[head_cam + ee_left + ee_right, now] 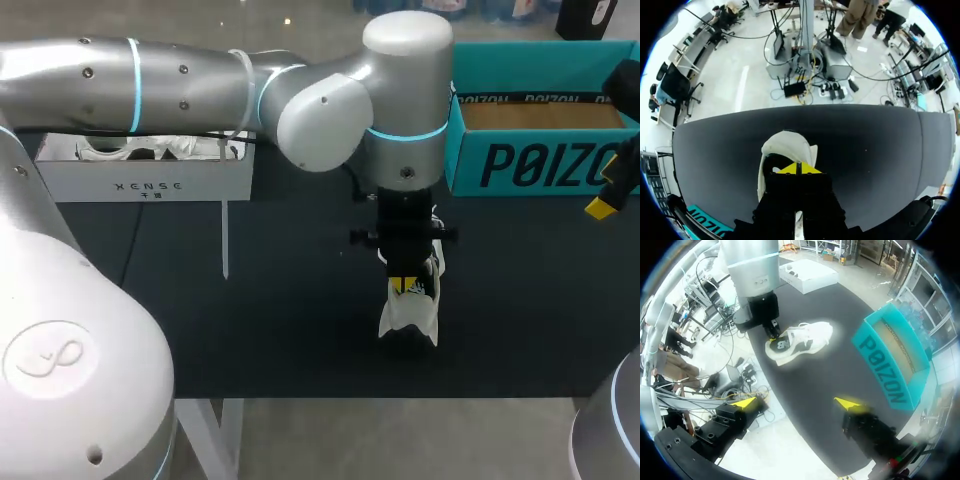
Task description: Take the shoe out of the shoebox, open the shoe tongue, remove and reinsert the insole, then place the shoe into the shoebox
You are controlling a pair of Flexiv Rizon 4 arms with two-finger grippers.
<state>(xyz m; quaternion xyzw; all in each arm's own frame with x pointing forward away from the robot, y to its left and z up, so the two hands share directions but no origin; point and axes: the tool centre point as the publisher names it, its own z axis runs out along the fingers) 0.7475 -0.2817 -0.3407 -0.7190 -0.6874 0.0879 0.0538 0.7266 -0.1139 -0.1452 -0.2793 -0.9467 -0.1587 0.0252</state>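
**Desk:** Where is the shoe?

**Operator:** The shoe [408, 318] stands on the matte black table [280, 320], outside the shoebox [530, 165] and well apart from its printed front wall. It is white and soft-looking, with a rounded toe. Only my right wrist view shows the dark panels along its side.

**Desk:** And the box itself?

**Operator:** It is teal cardboard, rectangular and open-topped, with a plain brown floor inside. A white box [150, 180] with sharp corners sits well apart from the shoebox, along the same far edge of the table.

**Desk:** What are the grippers doing?

**Operator:** My left gripper [408, 287] points straight down onto the shoe. The left wrist view shows its yellow tips drawn together at the shoe's opening, with only a thin seam between them — I cannot tell whether they pinch any part of the shoe. My right gripper [797, 403] hangs near the shoebox's outer end with its fingers spread wide. The head view catches both of its yellow tips, and its own wrist view shows them too.
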